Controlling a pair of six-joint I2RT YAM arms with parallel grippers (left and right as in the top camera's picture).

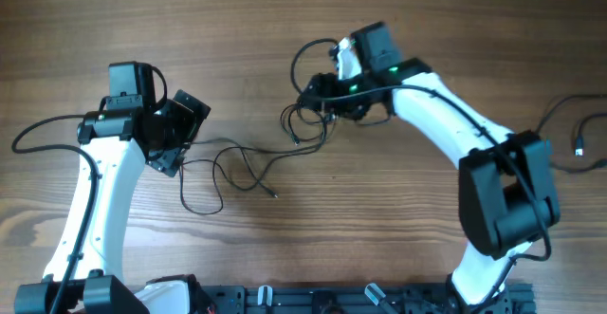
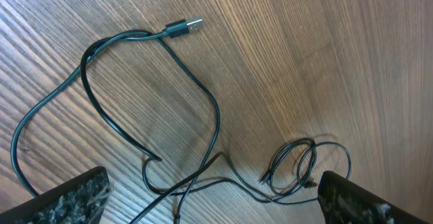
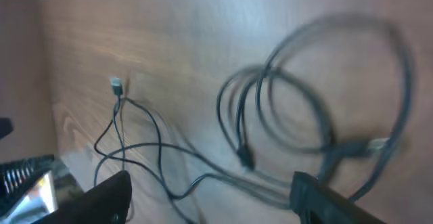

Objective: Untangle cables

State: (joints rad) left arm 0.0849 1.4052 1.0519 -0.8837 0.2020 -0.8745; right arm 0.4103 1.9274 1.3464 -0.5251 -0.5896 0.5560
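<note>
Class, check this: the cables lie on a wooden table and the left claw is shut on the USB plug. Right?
No. The left claw is open and holds nothing; the USB plug lies free on the wooden table, as the left wrist view shows.

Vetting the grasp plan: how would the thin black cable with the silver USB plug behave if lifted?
The thin black cable is probably floppy: it lies in loose curves on the wooden table and would sag. Likely light, being so thin. It seems to run into the small black coil, so lifting may drag that.
</note>
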